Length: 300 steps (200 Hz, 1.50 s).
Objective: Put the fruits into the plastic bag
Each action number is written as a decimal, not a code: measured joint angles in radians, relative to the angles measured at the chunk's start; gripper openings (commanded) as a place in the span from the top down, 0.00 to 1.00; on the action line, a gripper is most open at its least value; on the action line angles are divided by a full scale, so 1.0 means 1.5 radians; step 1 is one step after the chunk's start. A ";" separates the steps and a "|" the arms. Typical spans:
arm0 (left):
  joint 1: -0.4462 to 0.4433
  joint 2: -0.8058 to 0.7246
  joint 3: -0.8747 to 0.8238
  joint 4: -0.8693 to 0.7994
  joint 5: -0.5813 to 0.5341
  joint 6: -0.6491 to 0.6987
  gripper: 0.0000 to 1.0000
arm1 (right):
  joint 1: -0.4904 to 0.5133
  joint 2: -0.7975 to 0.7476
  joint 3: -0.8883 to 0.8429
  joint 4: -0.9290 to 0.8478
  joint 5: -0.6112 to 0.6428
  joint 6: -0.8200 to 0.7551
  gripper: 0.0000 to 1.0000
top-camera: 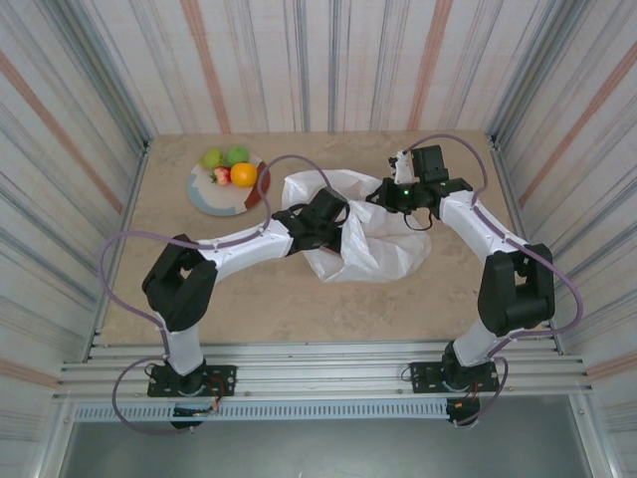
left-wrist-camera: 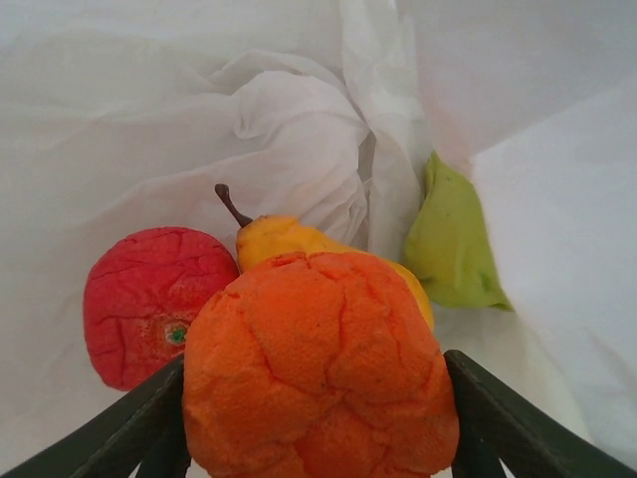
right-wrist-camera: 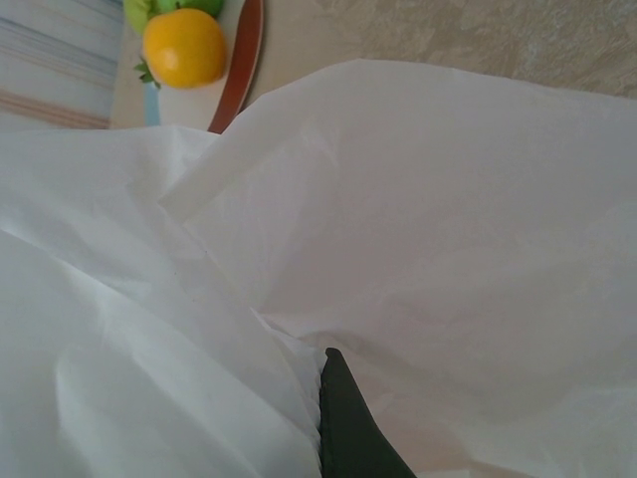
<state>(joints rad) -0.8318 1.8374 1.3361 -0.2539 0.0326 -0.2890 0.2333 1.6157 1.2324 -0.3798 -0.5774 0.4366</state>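
Note:
The white plastic bag (top-camera: 370,239) lies crumpled mid-table. My left gripper (top-camera: 328,216) reaches into its mouth. In the left wrist view, this gripper (left-wrist-camera: 317,418) is opening around an orange fruit (left-wrist-camera: 318,358), with a dark finger against each side. Behind it inside the bag (left-wrist-camera: 149,119) lie a red fruit (left-wrist-camera: 149,299), a yellow pear (left-wrist-camera: 274,239) and a green fruit (left-wrist-camera: 453,244). My right gripper (top-camera: 400,194) is shut on a fold of the bag (right-wrist-camera: 418,229) at its far edge; one dark finger (right-wrist-camera: 343,418) shows against the film.
At the back left stands a round multicoloured plate (top-camera: 204,194) holding two green fruits (top-camera: 212,157), a yellow-orange fruit (top-camera: 243,175) and a small red one (top-camera: 221,176). The yellow-orange fruit (right-wrist-camera: 184,47) and plate rim (right-wrist-camera: 249,50) also appear in the right wrist view. Striped walls enclose the table.

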 measured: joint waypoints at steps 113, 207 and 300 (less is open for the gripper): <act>0.000 0.000 0.001 0.011 -0.001 0.002 0.18 | 0.000 0.000 0.000 -0.007 0.000 0.000 1.00; 0.017 -0.127 -0.056 0.009 0.001 0.002 0.26 | 0.000 0.000 0.000 -0.009 0.000 0.000 1.00; 0.082 -0.385 -0.155 -0.017 0.157 0.010 0.33 | 0.000 0.000 0.000 -0.009 0.000 0.000 1.00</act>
<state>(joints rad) -0.7090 1.2602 1.1030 -0.2790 0.2687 -0.2741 0.2333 1.6157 1.2320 -0.3927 -0.5770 0.4366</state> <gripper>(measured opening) 0.674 0.049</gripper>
